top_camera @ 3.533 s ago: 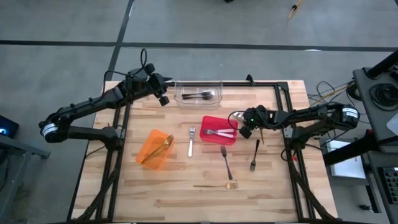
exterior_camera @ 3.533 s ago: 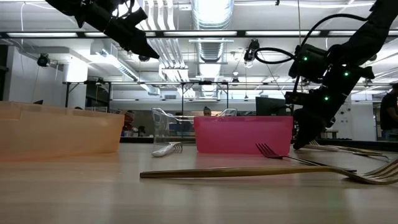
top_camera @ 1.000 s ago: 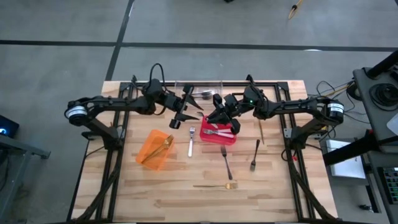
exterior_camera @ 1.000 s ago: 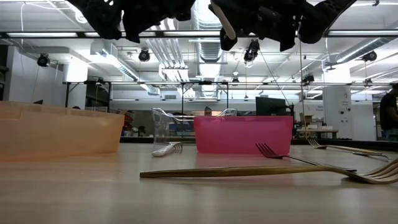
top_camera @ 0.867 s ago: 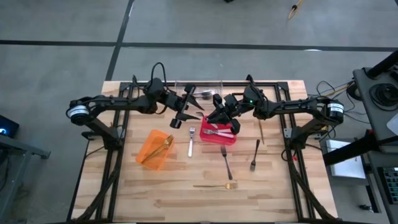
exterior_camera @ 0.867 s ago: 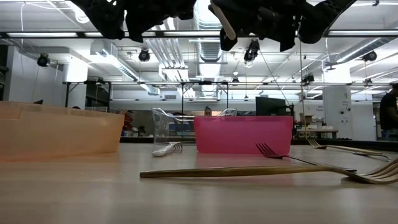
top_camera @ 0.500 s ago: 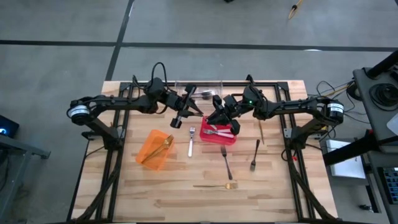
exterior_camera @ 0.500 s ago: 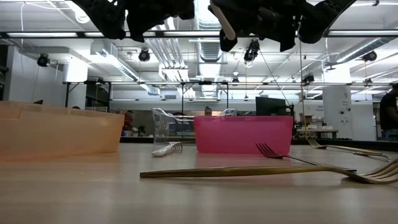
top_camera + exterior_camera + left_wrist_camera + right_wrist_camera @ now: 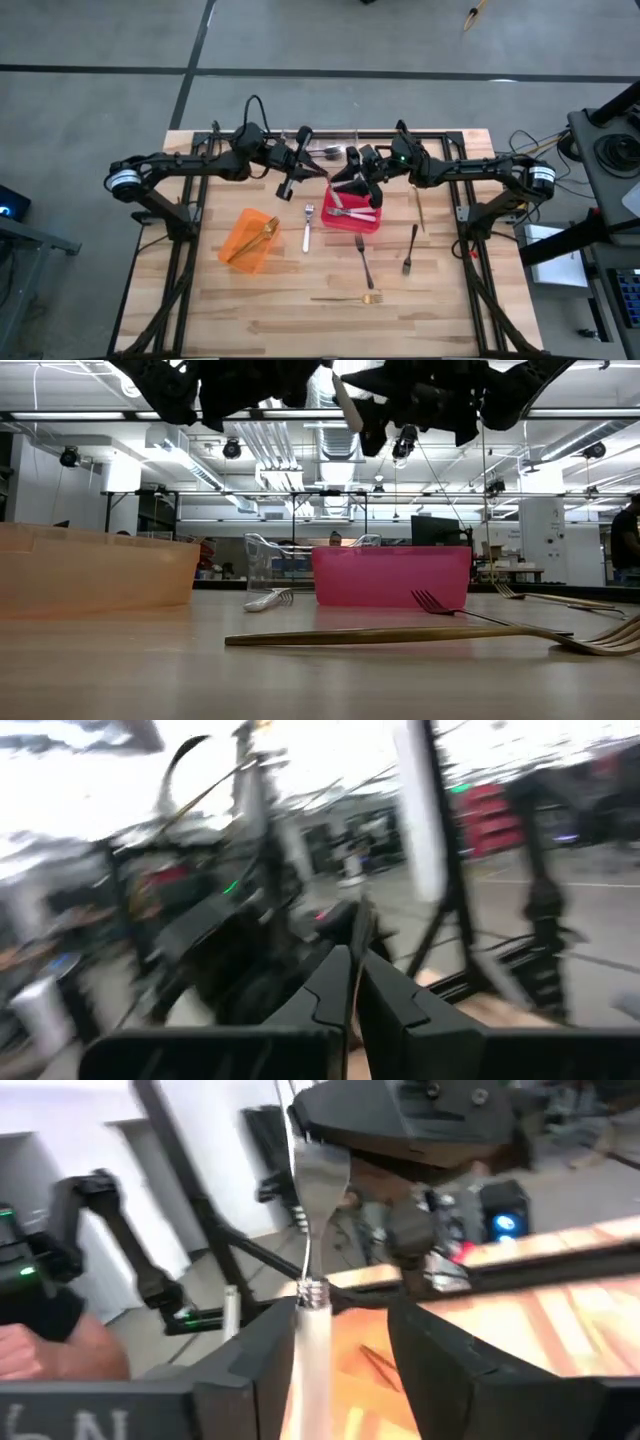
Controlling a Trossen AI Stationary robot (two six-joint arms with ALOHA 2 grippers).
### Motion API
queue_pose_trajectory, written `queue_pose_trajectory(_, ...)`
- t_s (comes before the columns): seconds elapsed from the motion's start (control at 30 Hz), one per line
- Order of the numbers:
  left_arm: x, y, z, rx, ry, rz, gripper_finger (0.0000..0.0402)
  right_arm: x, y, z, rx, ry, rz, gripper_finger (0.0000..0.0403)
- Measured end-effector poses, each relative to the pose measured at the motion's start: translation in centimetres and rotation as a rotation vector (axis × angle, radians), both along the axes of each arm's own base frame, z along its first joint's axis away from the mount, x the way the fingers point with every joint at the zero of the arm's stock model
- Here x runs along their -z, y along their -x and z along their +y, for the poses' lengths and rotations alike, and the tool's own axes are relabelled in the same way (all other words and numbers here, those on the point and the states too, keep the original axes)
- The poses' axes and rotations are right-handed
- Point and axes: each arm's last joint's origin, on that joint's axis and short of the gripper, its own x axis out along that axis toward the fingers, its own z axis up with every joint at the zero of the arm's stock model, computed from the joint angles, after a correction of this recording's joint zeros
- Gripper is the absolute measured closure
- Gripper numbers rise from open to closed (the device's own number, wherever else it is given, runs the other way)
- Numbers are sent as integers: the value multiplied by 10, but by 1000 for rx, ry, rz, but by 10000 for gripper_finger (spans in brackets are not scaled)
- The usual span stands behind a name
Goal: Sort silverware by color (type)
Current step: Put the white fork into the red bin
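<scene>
A silver utensil (image 9: 305, 1230) with a white handle (image 9: 312, 1342) hangs high over the table between the clear bin and the red bin. My left gripper (image 9: 308, 171) is shut on its metal end. My right gripper (image 9: 346, 181) faces it, open, and the white handle (image 9: 346, 405) stands between its two fingers (image 9: 440, 1365). More silverware lies flat on the table: a silver fork (image 9: 307, 228), two dark forks (image 9: 364, 260) (image 9: 410, 250) and a gold fork (image 9: 348, 298). My left gripper pinches the utensil's flat metal end (image 9: 322, 1178) between its two fingers, coming about level from the table's left. The utensil is lifted clear of everything, its handle hanging down in front of my right gripper. My right gripper: the handle runs close along one finger (image 9: 255, 1370); whether they touch, I cannot tell.
An orange bin (image 9: 248, 241) holds a gold piece. The red bin (image 9: 352, 211) holds silver pieces. The clear bin (image 9: 320, 152) at the far edge holds dark ones. A thin gold piece (image 9: 420, 208) lies right of the red bin. Bare wood shows along the near edge.
My left gripper has shut on the utensil's metal end. My right gripper's fingers have then spread apart around the white handle. In the low view the handle has tilted and shifted a little toward my left gripper. Both wrists have turned a long way.
</scene>
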Motion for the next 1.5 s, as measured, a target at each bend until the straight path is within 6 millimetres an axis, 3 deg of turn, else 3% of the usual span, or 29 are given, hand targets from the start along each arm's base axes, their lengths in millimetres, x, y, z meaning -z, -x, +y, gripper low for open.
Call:
queue_pose_trajectory(0.37,25,19,22,-509,135,62,401,2,17,-12,531,165,204,228)
queue_pose_trajectory(0.6,26,18,22,-712,135,48,401,7,1,6,679,405,181,227)
queue_pose_trajectory(0.77,25,18,21,-764,134,35,401,3,-5,19,856,474,138,227)
queue_pose_trajectory(1.13,18,15,14,-731,142,-21,401,2,-7,23,873,427,137,227)
queue_pose_trajectory(1.5,21,8,11,-761,183,-82,401,14,-24,25,858,451,180,227)
